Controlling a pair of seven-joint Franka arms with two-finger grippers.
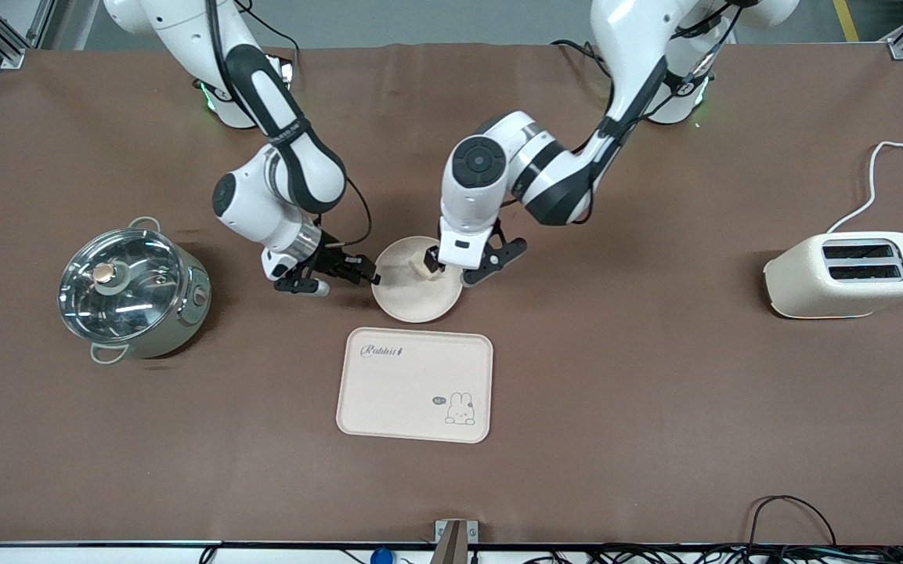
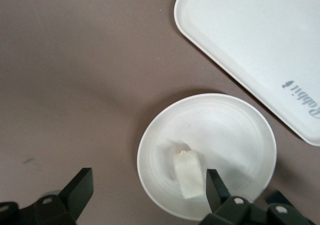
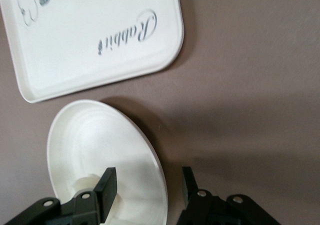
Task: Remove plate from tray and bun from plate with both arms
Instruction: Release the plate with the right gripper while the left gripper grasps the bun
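Note:
The round cream plate (image 1: 412, 301) lies on the brown table, just farther from the front camera than the rabbit tray. The small pale bun (image 1: 422, 265) lies on it near its farther edge. My left gripper (image 1: 459, 266) is open, well above the plate's edge toward the left arm's end. In the left wrist view the bun (image 2: 189, 174) lies on the plate (image 2: 235, 135) just inside one finger (image 2: 214, 185). My right gripper (image 1: 369, 276) is open and straddles the plate's rim (image 3: 155, 160) at the right arm's end, one finger (image 3: 107, 184) over the plate, one outside.
The rectangular cream tray (image 1: 415, 384) with a rabbit drawing lies nearer the front camera than the plate. A steel pot with a glass lid (image 1: 131, 291) stands toward the right arm's end. A cream toaster (image 1: 847, 274) stands toward the left arm's end.

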